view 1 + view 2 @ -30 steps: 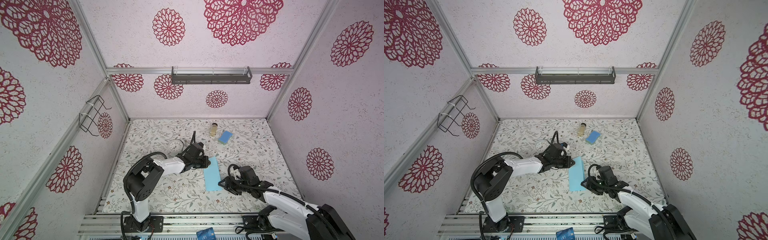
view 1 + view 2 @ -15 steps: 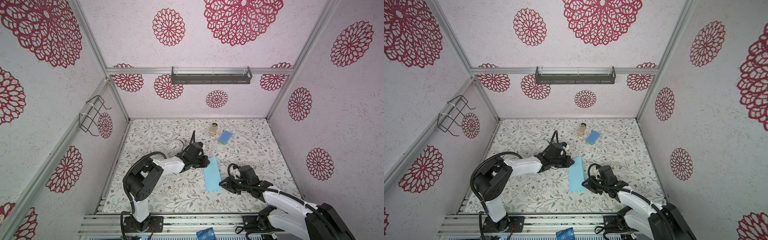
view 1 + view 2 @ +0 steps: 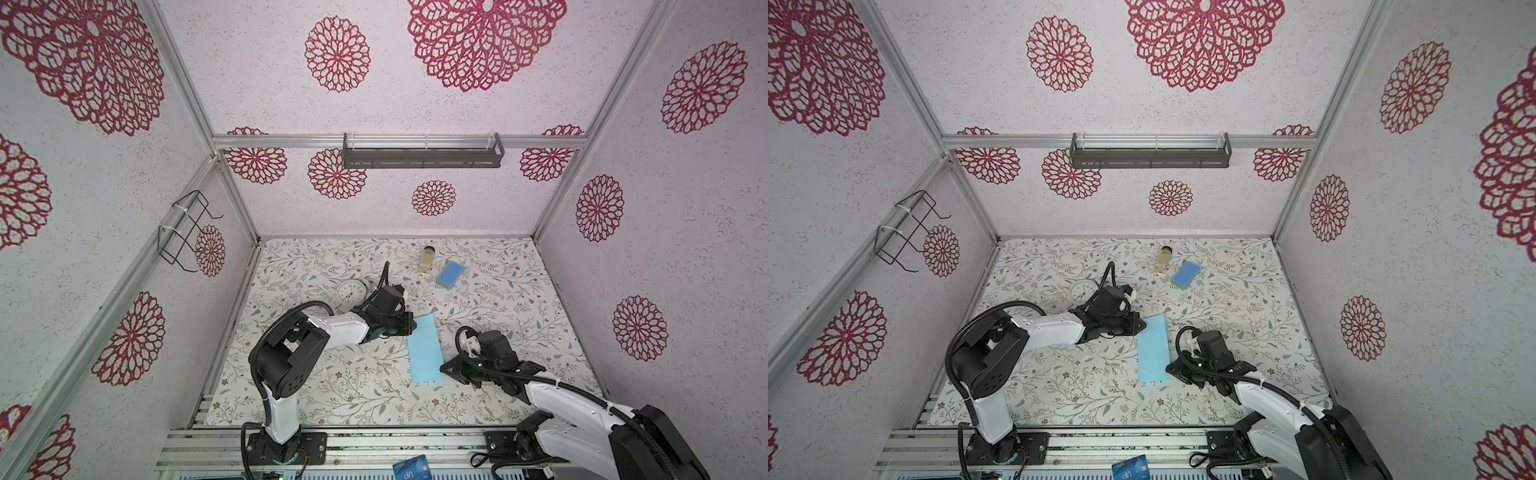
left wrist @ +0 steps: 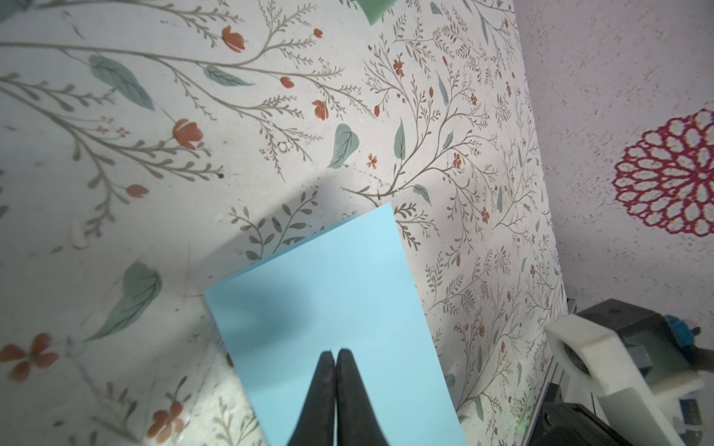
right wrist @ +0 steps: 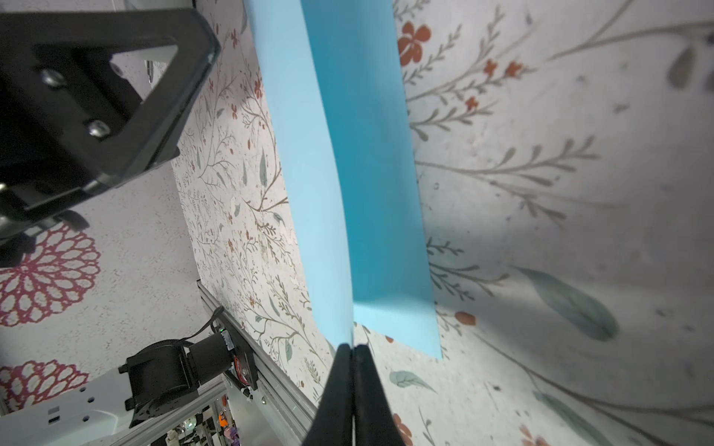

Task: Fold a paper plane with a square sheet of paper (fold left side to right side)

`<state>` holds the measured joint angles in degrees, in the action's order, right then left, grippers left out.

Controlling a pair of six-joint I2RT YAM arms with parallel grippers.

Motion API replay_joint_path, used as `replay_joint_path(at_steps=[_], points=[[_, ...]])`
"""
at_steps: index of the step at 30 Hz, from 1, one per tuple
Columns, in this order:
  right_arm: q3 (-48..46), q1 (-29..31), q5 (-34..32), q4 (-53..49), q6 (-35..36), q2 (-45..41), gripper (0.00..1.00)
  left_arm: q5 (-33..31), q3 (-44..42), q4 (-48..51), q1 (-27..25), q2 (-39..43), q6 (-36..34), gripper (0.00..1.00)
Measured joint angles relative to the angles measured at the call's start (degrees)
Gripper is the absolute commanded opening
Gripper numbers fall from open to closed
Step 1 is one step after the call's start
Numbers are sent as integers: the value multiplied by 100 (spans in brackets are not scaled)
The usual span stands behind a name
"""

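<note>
The square sheet of paper [image 3: 424, 353] [image 3: 1154, 353] is light blue and lies mid-table folded into a long, narrow rectangle. No paper plane is in view. My left gripper [image 3: 411, 326] [image 3: 1142, 326] is shut, its tips resting on top of the sheet [image 4: 328, 301] near its far left corner; in the left wrist view the left gripper [image 4: 334, 351] has nothing between its fingers. My right gripper [image 3: 442, 369] [image 3: 1169, 368] sits at the sheet's near right corner. In the right wrist view the right gripper [image 5: 352, 345] is shut on the raised edge of the upper layer [image 5: 305, 193].
A white clock [image 3: 352, 290] lies behind the left arm. A small jar [image 3: 427, 258] and a blue sponge [image 3: 449, 274] stand at the back of the table. A dark blue card [image 3: 411, 471] rests on the front rail. A wire rack hangs on the left wall.
The right gripper's jaws have closed on the sheet's near right corner after edging slightly right. The left arm and the sheet have stayed in place.
</note>
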<state>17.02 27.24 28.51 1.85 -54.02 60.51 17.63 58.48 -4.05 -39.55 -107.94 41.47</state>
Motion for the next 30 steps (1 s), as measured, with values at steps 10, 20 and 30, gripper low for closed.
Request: replay_joint_path(at_steps=[10, 20, 30], points=[[-2, 0, 0, -9, 0, 0, 0, 81, 22, 63, 2, -286, -79, 0], [2, -2, 63, 35, 0, 101, 0, 151, 70, -68, 9, -546, -149, 0], [214, -2, 304, 402, -7, 739, 0, 164, 70, -120, 9, -570, -275, 0]])
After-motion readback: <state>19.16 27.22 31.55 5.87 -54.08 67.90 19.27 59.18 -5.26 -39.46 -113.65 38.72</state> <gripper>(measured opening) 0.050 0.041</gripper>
